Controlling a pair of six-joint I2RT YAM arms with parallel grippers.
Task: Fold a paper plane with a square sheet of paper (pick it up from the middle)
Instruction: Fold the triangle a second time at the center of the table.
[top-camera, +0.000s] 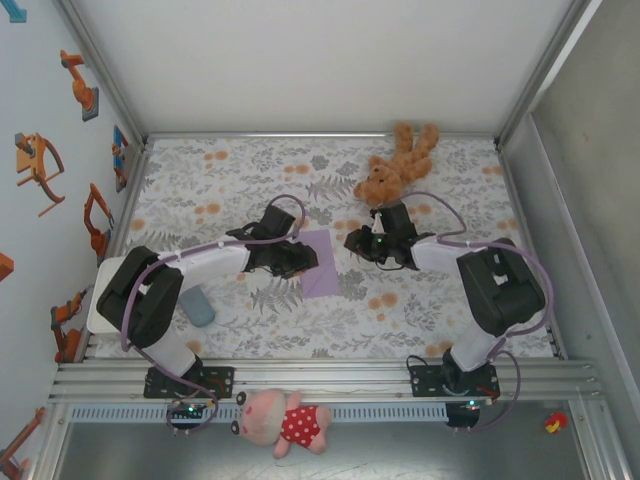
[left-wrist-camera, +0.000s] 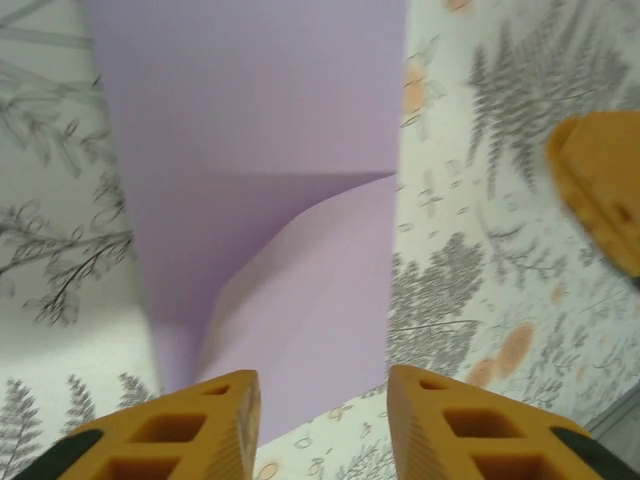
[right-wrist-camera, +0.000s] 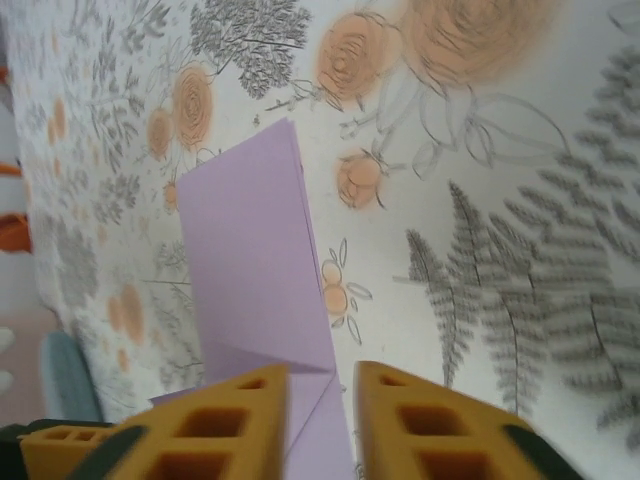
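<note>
The square sheet of paper (top-camera: 322, 264) is pale lilac and lies on the floral tablecloth between the arms, folded roughly in half. In the left wrist view the paper (left-wrist-camera: 260, 200) has a slanted flap turned in near my fingers. My left gripper (top-camera: 298, 258) sits at the paper's left edge; its jaws (left-wrist-camera: 325, 425) stand apart over the paper's corner and pinch nothing. My right gripper (top-camera: 357, 245) is at the paper's right side. Its yellow fingers (right-wrist-camera: 322, 425) keep a narrow gap above the paper (right-wrist-camera: 255, 260), whose creased edge runs between them, flat on the cloth.
A brown teddy bear (top-camera: 398, 165) lies just behind the right gripper. A grey-blue pad (top-camera: 197, 305) rests near the left arm's base and also shows as the pad (right-wrist-camera: 70, 375). A pink pig toy (top-camera: 285, 422) sits past the front rail. Walls close in both sides.
</note>
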